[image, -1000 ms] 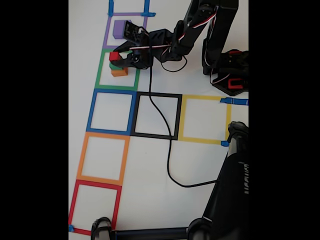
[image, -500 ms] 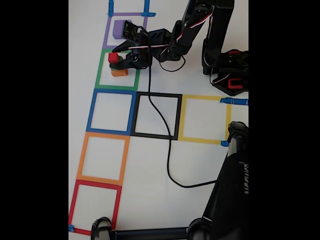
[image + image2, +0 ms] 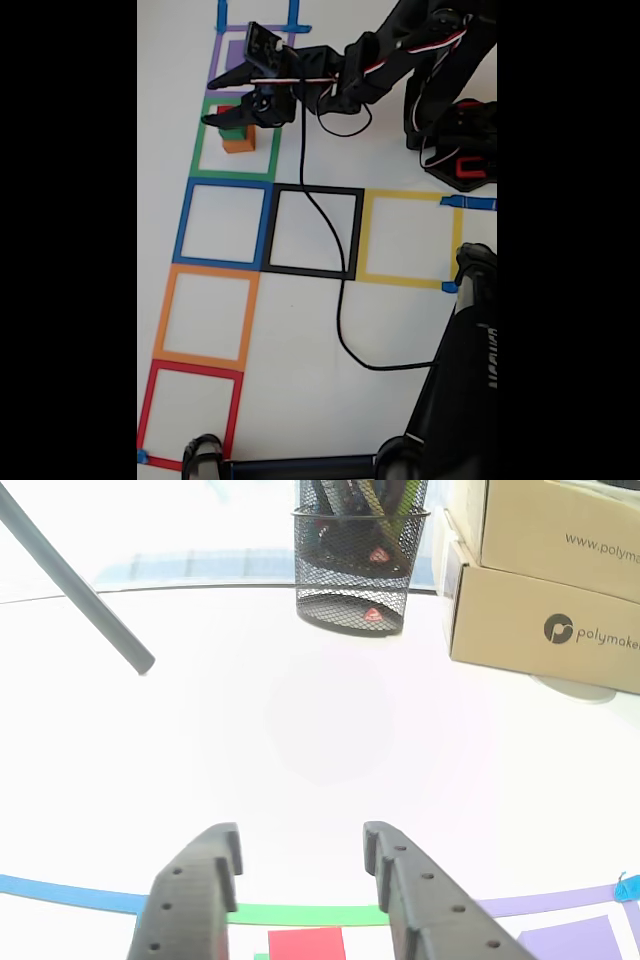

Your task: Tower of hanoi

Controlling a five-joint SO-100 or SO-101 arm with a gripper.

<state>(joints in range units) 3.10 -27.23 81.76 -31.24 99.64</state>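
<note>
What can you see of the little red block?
The red block is a small cube with a flat, plain top, maybe wood or plastic. It sits on top of a stack, above a green block with an orange block at the bottom, inside the green tape square. The open hand hovers above it, a finger on each side. In the fixed view the hand mostly hides it. Nothing grips it.

In the upper left of the frame, the gripper (image 3: 222, 100) hangs with jaws parted over a small block stack (image 3: 238, 140) inside the green square (image 3: 199, 150). A black cable (image 3: 335, 290) trails down the white table (image 3: 300, 420).
</note>
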